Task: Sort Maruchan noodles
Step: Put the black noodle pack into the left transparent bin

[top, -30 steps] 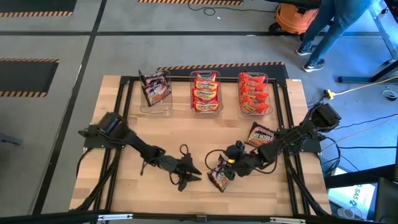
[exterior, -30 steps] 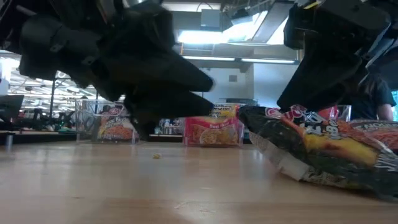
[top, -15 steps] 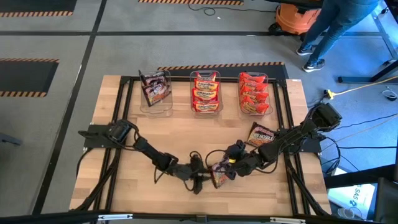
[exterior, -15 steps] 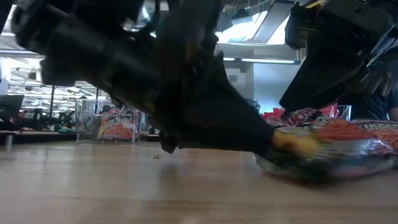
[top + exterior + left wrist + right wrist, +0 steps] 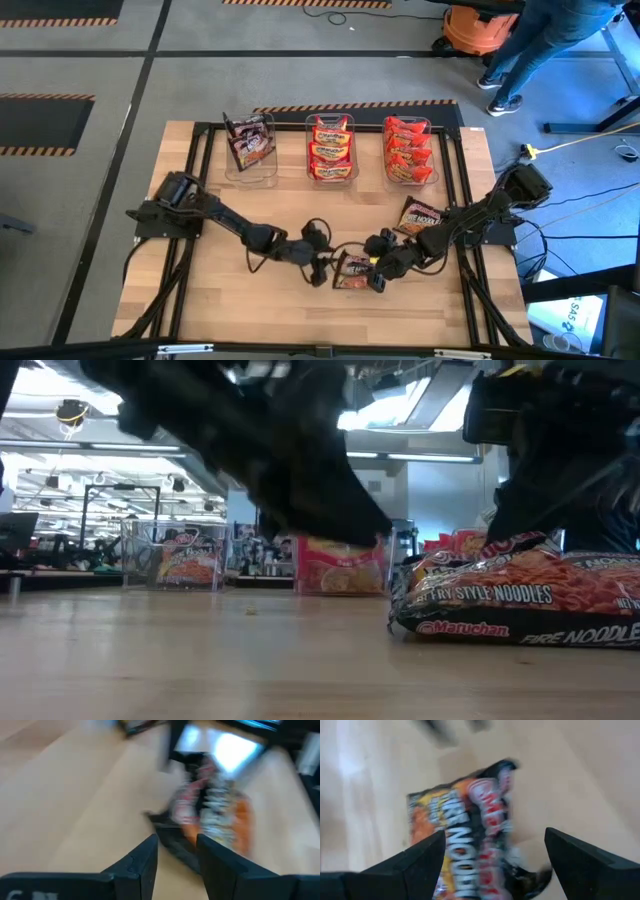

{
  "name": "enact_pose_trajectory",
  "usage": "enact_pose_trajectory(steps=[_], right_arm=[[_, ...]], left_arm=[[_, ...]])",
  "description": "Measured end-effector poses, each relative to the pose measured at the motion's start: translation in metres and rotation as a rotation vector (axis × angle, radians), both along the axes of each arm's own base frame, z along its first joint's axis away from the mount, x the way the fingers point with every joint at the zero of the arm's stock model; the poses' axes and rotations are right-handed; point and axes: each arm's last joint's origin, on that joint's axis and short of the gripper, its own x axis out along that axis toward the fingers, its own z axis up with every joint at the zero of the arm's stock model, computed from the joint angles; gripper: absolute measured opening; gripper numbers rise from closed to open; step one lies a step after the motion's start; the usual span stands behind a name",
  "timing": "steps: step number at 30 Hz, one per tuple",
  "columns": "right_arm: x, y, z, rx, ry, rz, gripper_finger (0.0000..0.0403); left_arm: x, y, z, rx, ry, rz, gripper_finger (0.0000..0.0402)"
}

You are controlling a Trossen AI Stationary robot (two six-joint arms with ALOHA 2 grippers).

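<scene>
Both grippers meet over a dark noodle packet (image 5: 354, 271) lying flat near the front of the worktop (image 5: 200, 290).

The left gripper (image 5: 322, 270) sits just at the packet's left edge, its fingers (image 5: 142, 862) parted with nothing between them. The right gripper (image 5: 378, 276) is at the packet's right edge, fingers (image 5: 420, 860) spread wide and released, the packet below them. A second dark packet (image 5: 421, 217) lies near the right arm. At the back stand three clear bins: the left bin (image 5: 250, 150) holds dark packets, the middle bin (image 5: 331, 148) orange-yellow ones, the right bin (image 5: 408, 150) red ones. A person (image 5: 535, 45) stands on the floor beyond.
</scene>
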Motion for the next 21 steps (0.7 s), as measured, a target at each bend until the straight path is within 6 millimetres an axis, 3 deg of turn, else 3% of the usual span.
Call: enact_pose_trajectory(steps=[6, 11, 16, 21], right_arm=[[-0.002, -0.021, 0.016, 0.008, 0.004, -0.051, 0.0321], [0.004, -0.037, 0.017, 0.050, 0.035, -0.033, 0.0321], [0.001, -0.034, 0.020, 0.041, 0.036, 0.011, 0.0321], [-0.016, -0.016, 0.032, 0.027, 0.007, 0.028, 0.0321]], left_arm=[[-0.009, -0.032, 0.004, 0.005, -0.050, -0.109, 0.0128], [-0.014, -0.055, -0.014, 0.006, -0.051, -0.168, 0.0128], [-0.015, -0.058, -0.028, 0.032, -0.018, -0.177, 0.0129], [-0.008, -0.048, -0.015, 0.000, -0.054, -0.215, 0.0151]])
